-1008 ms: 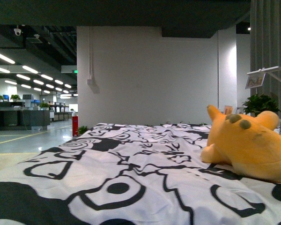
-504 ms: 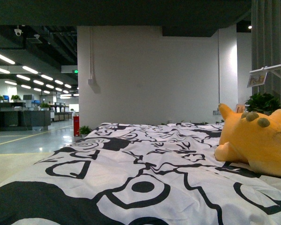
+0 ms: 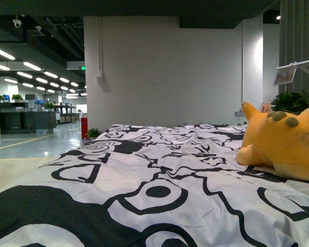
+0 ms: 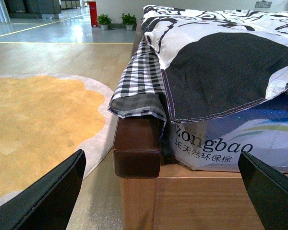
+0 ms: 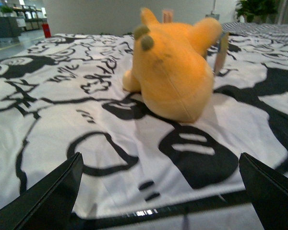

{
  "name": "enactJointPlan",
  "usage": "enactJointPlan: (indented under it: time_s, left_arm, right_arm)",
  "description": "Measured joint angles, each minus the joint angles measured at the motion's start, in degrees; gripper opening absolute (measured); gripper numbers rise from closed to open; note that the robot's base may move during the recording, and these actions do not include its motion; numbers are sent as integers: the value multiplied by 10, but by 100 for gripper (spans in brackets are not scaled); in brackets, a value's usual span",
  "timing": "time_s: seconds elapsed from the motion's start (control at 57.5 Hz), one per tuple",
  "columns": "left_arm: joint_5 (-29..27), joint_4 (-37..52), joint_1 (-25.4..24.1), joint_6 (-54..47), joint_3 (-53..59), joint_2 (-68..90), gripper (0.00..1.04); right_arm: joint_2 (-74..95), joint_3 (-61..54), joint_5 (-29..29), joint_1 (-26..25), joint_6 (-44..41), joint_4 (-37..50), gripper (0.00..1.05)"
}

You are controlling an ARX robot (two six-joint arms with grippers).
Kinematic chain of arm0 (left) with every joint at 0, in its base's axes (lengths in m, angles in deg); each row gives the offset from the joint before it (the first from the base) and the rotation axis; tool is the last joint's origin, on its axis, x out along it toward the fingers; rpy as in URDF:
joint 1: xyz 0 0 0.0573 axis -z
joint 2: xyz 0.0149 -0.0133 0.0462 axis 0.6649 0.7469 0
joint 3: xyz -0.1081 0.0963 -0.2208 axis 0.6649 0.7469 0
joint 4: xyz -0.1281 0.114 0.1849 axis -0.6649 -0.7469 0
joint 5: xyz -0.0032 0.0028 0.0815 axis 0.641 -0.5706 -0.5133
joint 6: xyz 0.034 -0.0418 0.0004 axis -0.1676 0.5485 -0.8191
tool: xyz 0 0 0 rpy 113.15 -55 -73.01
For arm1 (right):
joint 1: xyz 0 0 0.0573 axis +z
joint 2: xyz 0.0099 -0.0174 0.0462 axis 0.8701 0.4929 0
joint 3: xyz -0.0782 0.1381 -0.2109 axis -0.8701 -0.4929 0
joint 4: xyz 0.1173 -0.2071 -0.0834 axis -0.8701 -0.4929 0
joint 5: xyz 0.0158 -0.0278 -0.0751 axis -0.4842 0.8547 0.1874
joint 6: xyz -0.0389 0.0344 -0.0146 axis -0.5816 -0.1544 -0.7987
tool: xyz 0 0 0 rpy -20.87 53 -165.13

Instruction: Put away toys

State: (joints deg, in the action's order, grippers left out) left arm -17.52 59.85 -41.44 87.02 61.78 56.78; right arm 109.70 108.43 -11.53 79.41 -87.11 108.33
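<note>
Looking ahead from my body, I see the plush toy [image 3: 283, 146] lying on the black-and-white bed cover [image 3: 144, 170], far over on my right side. It is orange-yellow, with a pointed ear sticking up and two dull spots on top. My right gripper [image 5: 158, 191] is low by the near edge of the cover. The toy sits in front of it, not touching it. Its two dark fingers [image 5: 48, 196] are spread wide apart and empty. My left gripper [image 4: 163, 191] is down by the corner of the wooden bed frame [image 4: 137, 148]. Its fingers are spread wide too, and empty. A checked sheet [image 4: 139, 81] hangs over that corner, and an orange rug [image 4: 33, 124] lies on the floor beside the bed.
</note>
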Motion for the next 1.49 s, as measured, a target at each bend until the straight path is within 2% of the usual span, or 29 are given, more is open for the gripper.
enactJointPlan:
  time_s: [0.33, 0.504, 0.73, 0.939, 1.078, 1.495]
  left_arm:
    - [0, 0, 0, 0, 0, 0, 98]
    - [0, 0, 0, 0, 0, 0, 98]
    - [0, 0, 0, 0, 0, 0, 98]
    - [0, 0, 0, 0, 0, 0, 98]
    - [0, 0, 0, 0, 0, 0, 98]
    - [0, 0, 0, 0, 0, 0, 98]
  right_arm:
    - [191, 129, -1, 29, -88, 159, 98]
    - [277, 192, -9, 30, -171, 246, 98]
    - [372, 266, -36, 20, -272, 310, 98]
    - [445, 349, -46, -14, -330, 306, 98]
    - [476, 408, -45, -46, -354, 261, 98]
    - [478, 408, -61, -126, -360, 169, 98]
